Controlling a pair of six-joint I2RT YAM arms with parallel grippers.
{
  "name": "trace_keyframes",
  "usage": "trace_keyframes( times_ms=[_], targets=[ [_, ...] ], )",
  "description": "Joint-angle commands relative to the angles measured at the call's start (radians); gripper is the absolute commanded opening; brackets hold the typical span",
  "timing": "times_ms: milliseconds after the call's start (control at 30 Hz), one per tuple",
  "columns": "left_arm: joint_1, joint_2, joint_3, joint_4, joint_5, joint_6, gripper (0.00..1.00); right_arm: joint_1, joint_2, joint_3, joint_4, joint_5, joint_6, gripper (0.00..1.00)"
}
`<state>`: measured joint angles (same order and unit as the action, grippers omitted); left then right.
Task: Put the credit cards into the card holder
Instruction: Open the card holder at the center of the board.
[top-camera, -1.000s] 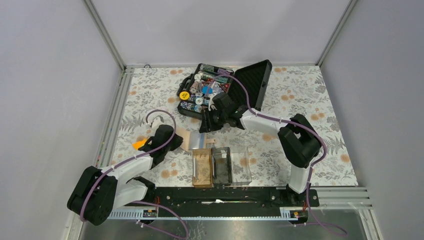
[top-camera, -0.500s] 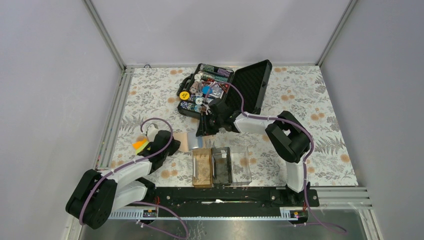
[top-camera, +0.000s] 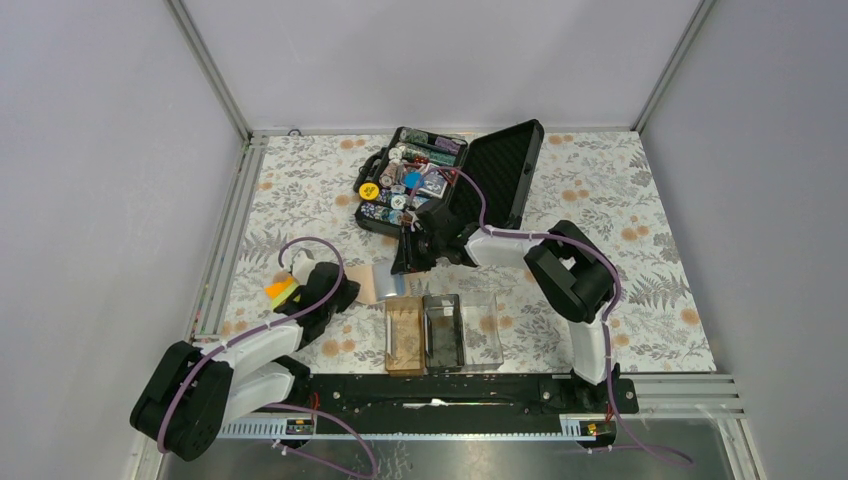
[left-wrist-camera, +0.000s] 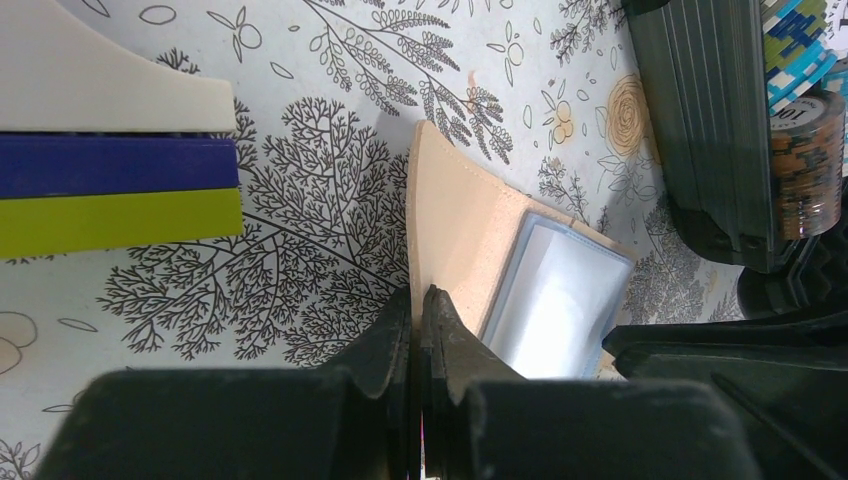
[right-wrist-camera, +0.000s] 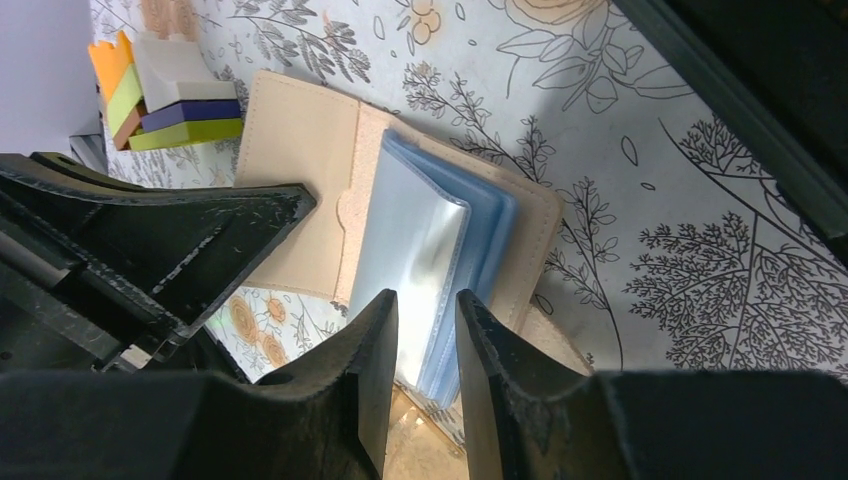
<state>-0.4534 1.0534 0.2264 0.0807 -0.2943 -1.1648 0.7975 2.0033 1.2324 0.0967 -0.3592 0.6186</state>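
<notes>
A table (top-camera: 650, 230) covered in a floral cloth fills the overhead view. At its far middle a black chip case (top-camera: 500, 165) lies open, lid tipped to the right, its base packed with poker chips (top-camera: 400, 185). Near the arms' bases sits a low clear tray. Its left compartment is amber-tinted and looks empty, its middle one is dark, and its right one is clear. Just beyond the tray's left end, the card holder, a tan wallet (top-camera: 372, 283), lies open and flat, with bluish clear sleeves (right-wrist-camera: 420, 240) fanned on its right half. The right arm stretches left across the table, and its right gripper (right-wrist-camera: 425, 310) is low over the sleeves, fingers a little apart. The left arm reaches forward and right. Its left gripper (left-wrist-camera: 420, 300) has its fingers pressed almost together on the edge of the wallet's left flap. A small stack of coloured blocks (top-camera: 280, 290) sits left of that arm. The tray's compartments stand side by side, left to right, each with its long axis running near to far.
</notes>
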Motion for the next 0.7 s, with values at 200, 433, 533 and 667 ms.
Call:
trace_keyframes(
  times_ms=[200, 433, 533, 667],
  targets=[
    [-0.001, 0.011, -0.013, 0.026, -0.031, -0.018, 0.00, 0.015, 0.044, 0.005, 0.016, 0.016, -0.001, 0.35],
    [-0.001, 0.030, -0.013, 0.047, -0.018, -0.021, 0.00, 0.025, 0.057, 0.018, 0.074, -0.040, 0.038, 0.34],
    [-0.001, 0.039, -0.012, 0.059, -0.011, -0.023, 0.00, 0.029, 0.056, 0.024, 0.104, -0.062, 0.057, 0.33],
    [-0.001, 0.046, -0.009, 0.069, -0.001, -0.024, 0.00, 0.034, 0.048, 0.036, 0.125, -0.079, 0.067, 0.32]
  ],
)
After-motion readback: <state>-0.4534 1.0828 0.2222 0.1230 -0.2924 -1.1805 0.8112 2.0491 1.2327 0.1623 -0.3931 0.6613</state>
